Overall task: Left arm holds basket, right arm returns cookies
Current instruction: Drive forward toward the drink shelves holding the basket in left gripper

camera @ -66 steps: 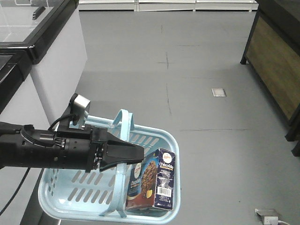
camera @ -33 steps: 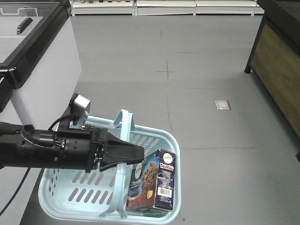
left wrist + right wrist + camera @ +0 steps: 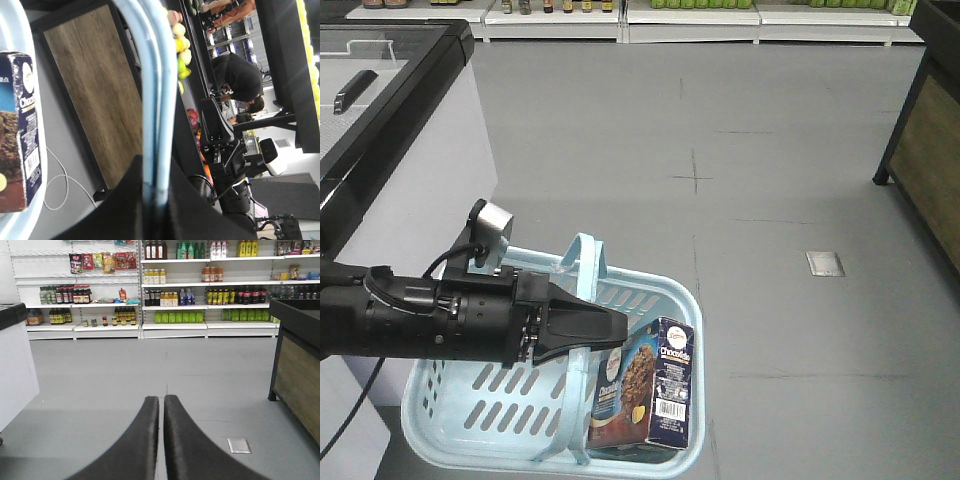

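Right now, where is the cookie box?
In the front view, the cookies stand upright at the right end of the basket, against its right wall, just right of the left gripper that clamps the basket's handles.

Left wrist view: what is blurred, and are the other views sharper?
Left wrist view: the light blue plastic basket's hoop handle is blurred near the lens, the dark navy cookie box readable. Front view: sharp, evenly lit. Right wrist view: black right gripper soft, white shelves sharp.

The basket [image 3: 440, 400] is cut off at its near rim by the bottom edge — the left arm [image 3: 420, 320] by the left edge. The cookies [image 3: 22, 125] are cropped in the left wrist view; labels on the far shelf bottles [image 3: 177, 317] cannot be read.
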### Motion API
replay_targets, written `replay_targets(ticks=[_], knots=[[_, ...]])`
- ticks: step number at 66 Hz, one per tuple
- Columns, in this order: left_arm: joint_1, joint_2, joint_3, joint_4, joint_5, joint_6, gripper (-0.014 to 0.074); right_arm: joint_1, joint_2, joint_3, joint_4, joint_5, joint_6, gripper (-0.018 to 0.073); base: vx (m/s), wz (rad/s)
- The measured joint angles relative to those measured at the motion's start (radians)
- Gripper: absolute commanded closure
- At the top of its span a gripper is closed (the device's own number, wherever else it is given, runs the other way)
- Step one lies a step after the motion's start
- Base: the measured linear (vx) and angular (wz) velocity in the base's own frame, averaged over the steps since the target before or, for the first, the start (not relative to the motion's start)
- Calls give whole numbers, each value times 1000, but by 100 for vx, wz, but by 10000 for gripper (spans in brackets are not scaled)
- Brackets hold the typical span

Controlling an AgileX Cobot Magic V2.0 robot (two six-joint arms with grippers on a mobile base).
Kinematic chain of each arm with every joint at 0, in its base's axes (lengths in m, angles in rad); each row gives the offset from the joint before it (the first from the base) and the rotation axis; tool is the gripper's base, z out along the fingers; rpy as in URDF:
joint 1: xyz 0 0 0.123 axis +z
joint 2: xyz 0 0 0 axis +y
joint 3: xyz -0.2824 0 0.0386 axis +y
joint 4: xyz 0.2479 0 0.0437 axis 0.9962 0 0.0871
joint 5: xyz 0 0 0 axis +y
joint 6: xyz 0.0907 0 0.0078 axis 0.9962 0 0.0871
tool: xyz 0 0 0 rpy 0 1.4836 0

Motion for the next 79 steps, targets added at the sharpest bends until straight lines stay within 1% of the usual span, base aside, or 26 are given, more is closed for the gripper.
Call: replay_targets(ticks=[79], knots=[[0, 0, 0, 0, -1, 0, 599, 0, 0, 0, 0, 0, 0, 570, 48, -1]])
